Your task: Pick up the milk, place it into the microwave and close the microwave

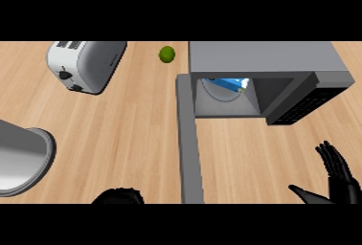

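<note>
Seeing the milk (231, 84) already inside the microwave (283, 60) at upper right, I judge the risk lies with the open door (188, 143): a push glancing off its thin edge could leave it ajar. My right hand (339, 179), lower right, is spread open, touching nothing. My left hand (118, 196), at the bottom edge, shows too little to tell.

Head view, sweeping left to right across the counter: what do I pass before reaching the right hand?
Grey metal pot → toaster → lime → open microwave door → milk, inside the microwave → right hand, open at the lower right.
</note>
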You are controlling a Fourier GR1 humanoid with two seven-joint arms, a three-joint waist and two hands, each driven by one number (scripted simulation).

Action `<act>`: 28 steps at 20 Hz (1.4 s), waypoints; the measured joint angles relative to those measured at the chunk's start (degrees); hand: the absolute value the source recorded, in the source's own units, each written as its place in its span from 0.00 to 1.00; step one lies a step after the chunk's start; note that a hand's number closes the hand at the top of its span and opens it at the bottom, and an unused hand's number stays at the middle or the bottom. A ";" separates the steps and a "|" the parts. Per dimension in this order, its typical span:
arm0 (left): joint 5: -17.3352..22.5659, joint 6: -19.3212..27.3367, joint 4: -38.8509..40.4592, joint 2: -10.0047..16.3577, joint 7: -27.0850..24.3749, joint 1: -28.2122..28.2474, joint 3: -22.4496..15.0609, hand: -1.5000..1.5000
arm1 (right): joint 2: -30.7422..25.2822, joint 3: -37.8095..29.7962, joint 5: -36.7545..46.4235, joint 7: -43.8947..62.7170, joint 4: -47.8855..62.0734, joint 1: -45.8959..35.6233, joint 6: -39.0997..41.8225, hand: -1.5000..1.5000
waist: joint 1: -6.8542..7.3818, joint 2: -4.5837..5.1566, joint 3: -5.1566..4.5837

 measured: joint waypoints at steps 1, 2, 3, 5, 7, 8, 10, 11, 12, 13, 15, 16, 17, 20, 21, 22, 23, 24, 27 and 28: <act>-0.13 2.00 1.10 -0.16 0.31 -1.56 -0.43 1.00 | -0.54 -0.55 -0.50 -0.16 0.43 0.34 0.83 0.00 | 0.06 0.02 0.00; -0.23 3.07 1.52 -0.28 0.89 -2.90 -0.20 1.00 | -0.80 -0.95 -0.85 -0.37 0.26 0.93 1.23 0.00 | 0.11 0.04 0.00; -1.05 4.93 2.83 -0.38 0.69 -4.10 -0.75 1.00 | -1.38 -1.41 -1.24 -0.08 0.18 0.92 1.63 0.00 | 0.16 0.06 0.02; -1.72 7.10 5.53 -0.52 1.17 -7.77 -0.97 1.00 | -2.60 -1.94 -2.00 0.86 -1.39 2.27 2.86 0.00 | 0.13 0.08 0.03; -3.05 7.61 8.69 -0.60 1.39 -11.09 -1.71 1.00 | -3.81 -2.43 -2.38 0.64 -1.59 3.94 4.07 0.00 | 0.01 0.09 0.00; -3.95 7.28 10.63 -0.58 1.85 -12.90 -2.12 1.00 | -4.20 -2.56 -2.53 0.79 -1.36 3.81 4.31 0.00 | -0.05 0.13 0.02; -5.52 6.14 13.48 -0.63 4.34 -16.10 -3.75 1.00 | -4.30 -2.42 -2.79 1.01 -1.93 4.16 4.66 0.00 | -0.29 0.15 0.03; -6.07 5.44 15.29 -0.65 5.24 -17.39 -4.77 1.00 | -4.54 -2.45 -2.82 1.00 -1.35 3.88 4.84 0.00 | -0.34 0.20 0.05; -6.42 4.69 17.37 -0.66 6.02 -18.79 -5.57 1.00 | -4.88 -2.45 -3.07 1.24 -1.46 4.05 5.24 0.00 | -0.48 0.22 0.06; -6.37 4.39 19.15 -0.67 7.13 -20.35 -6.77 1.00 | -5.51 -2.62 -3.34 1.31 -1.38 4.22 5.72 0.00 | -0.60 0.24 0.06; -6.82 3.48 22.69 -0.70 9.27 -23.39 -8.89 1.00 | -6.00 -2.91 -4.11 1.58 -2.02 4.64 6.22 0.00 | -0.85 0.24 0.05; -6.75 2.55 24.48 -0.73 9.71 -24.47 -9.60 1.00 | -6.27 -3.04 -4.23 1.50 -1.89 4.55 6.34 0.00 | -0.80 0.24 0.06; -6.34 2.78 26.75 -0.74 10.06 -26.14 -10.87 1.00 | -6.51 -3.14 -4.42 1.48 -1.81 4.62 6.53 0.00 | -0.87 0.26 0.05; -4.40 6.43 31.59 -0.64 9.75 -30.29 -16.31 1.00 | -7.70 -3.29 -4.82 1.41 -1.78 4.79 7.45 0.00 | -0.91 0.24 0.06; -3.88 8.05 33.34 -0.62 9.08 -31.62 -18.36 1.00 | -7.67 -3.07 -4.72 1.28 -1.94 4.62 7.50 0.00 | -0.98 0.25 0.04; -3.11 9.62 34.97 -0.60 8.27 -32.81 -20.24 1.00 | -8.23 -3.20 -5.11 1.50 -2.35 4.41 7.90 0.00 | -1.05 0.27 0.05; -1.75 11.03 36.27 -0.51 8.02 -34.40 -22.03 1.00 | -8.20 -2.85 -5.19 1.54 -3.35 4.87 8.11 0.00 | -1.29 0.28 0.01; -0.41 12.95 37.42 -0.46 7.36 -35.62 -24.19 1.00 | -8.33 -2.54 -5.20 1.62 -3.91 5.01 8.30 0.00 | -1.46 0.31 0.00; 4.55 19.11 39.64 -0.07 6.02 -38.76 -29.44 1.00 | -8.95 -1.76 -5.88 2.46 -5.88 4.64 9.31 0.00 | -2.16 0.46 -0.03; 6.23 21.05 40.11 0.10 5.26 -39.27 -30.92 1.00 | -8.87 -1.45 -6.00 2.43 -6.47 4.71 9.50 0.00 | -2.38 0.51 -0.05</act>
